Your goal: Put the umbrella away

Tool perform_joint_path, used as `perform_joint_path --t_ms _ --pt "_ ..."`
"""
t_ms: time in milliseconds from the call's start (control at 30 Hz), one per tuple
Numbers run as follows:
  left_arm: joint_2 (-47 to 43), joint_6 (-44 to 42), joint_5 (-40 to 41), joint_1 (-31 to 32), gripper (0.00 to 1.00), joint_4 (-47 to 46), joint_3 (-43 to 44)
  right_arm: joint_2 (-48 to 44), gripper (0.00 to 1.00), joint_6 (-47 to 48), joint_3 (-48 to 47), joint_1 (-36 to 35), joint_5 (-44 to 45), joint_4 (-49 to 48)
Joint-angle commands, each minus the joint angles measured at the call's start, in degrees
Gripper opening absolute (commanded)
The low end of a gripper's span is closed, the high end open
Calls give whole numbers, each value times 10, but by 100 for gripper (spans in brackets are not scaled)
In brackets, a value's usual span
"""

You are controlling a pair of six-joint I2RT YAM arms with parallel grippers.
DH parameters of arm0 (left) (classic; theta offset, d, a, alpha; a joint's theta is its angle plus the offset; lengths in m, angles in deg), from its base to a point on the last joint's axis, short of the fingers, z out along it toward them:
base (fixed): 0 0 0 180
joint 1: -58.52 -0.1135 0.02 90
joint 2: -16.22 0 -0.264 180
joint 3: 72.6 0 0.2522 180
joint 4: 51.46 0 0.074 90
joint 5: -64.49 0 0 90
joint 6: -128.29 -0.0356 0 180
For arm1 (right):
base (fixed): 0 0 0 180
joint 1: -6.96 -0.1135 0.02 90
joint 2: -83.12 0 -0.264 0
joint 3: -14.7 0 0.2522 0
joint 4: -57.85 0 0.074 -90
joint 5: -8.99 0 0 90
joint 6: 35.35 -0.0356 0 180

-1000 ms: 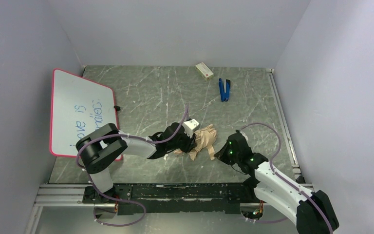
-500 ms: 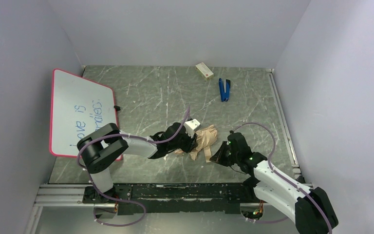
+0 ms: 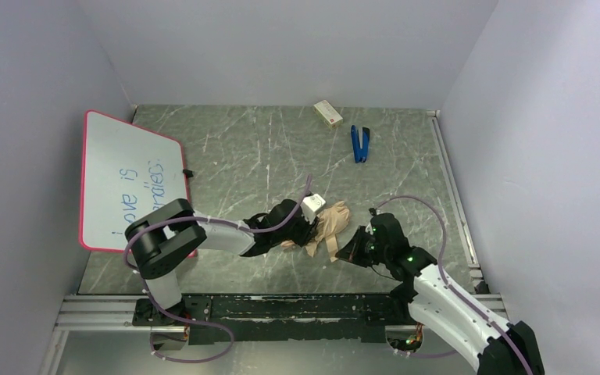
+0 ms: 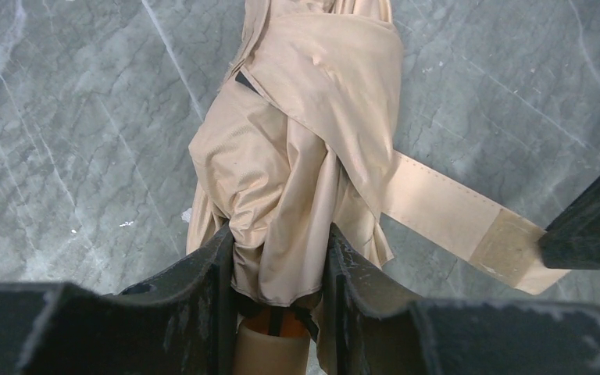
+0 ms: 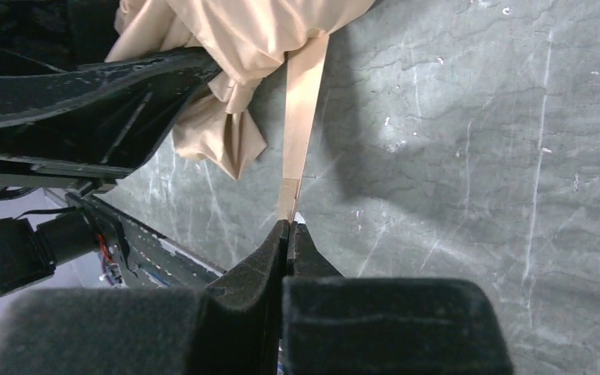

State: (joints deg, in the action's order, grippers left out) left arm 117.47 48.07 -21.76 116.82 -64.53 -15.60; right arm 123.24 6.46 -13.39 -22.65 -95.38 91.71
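The beige folded umbrella (image 3: 326, 223) lies on the grey table in the middle front. My left gripper (image 4: 277, 258) is shut on the umbrella (image 4: 305, 156) near its tan handle knob (image 4: 269, 355), fabric bunched between the fingers. The long tan closure strap (image 5: 301, 117) runs from the bundle toward my right gripper (image 5: 287, 226), which is shut on the strap's end. The strap also shows in the left wrist view (image 4: 453, 215), stretched to the right. In the top view my left gripper (image 3: 301, 226) sits left of the umbrella and my right gripper (image 3: 345, 251) sits just to its front right.
A pink-framed whiteboard (image 3: 125, 180) leans at the left. A small white box (image 3: 328, 113) and a blue tool (image 3: 360, 144) lie at the back of the table. Grey walls close in on three sides. A black rail (image 3: 281, 308) runs along the front edge.
My right gripper has taken hold of the strap end and moved it slightly toward the front left. My left gripper has stayed nearly still while holding the umbrella.
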Motion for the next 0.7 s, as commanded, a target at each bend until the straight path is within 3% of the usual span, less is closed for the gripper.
perform_joint_path --t_ms 0,300,667 --pt "29 -56 140 -6 5 100 -9 -25 0 -8 -22 -5 -67 75" --pt "43 -88 202 30 5 107 -8 -69 0 -44 -63 -5 -38 86" --pt "66 -172 332 125 5 82 -17 -103 0 -92 -42 -4 -21 85"
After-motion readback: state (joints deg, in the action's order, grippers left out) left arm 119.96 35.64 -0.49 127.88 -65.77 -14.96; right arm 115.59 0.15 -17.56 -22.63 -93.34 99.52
